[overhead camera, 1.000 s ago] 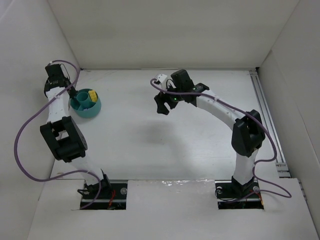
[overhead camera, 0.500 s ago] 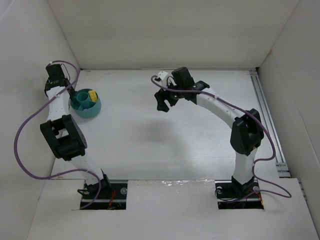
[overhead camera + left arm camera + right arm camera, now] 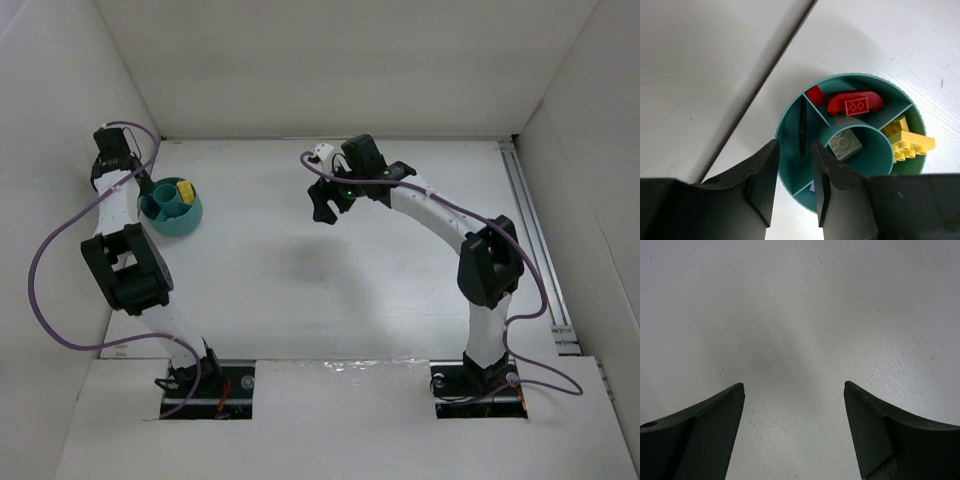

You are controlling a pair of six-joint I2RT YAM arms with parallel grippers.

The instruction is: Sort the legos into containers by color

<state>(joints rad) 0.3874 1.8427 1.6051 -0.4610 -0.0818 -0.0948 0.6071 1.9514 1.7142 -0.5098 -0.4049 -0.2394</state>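
Note:
The teal bowl (image 3: 172, 212) stands at the far left of the table. In the left wrist view its rim (image 3: 860, 77) rings the compartments: red bricks (image 3: 855, 104) at the top, yellow bricks (image 3: 907, 142) at the right, a cream brick (image 3: 845, 145) in the centre, a flat black piece (image 3: 802, 127) on edge at the left, and a bit of lilac (image 3: 812, 186) at the bottom. My left gripper (image 3: 794, 145) hovers over the bowl's left rim (image 3: 144, 188), jaws slightly apart and empty. My right gripper (image 3: 322, 210) is wide open and empty over bare table (image 3: 794, 385).
White walls close in the table on the left, back and right. The left wall runs close beside the bowl (image 3: 715, 75). A metal rail (image 3: 535, 240) lies along the table's right edge. No loose bricks show on the table top.
My left wrist has moved slightly to the right, towards the bowl. The right arm has hardly moved.

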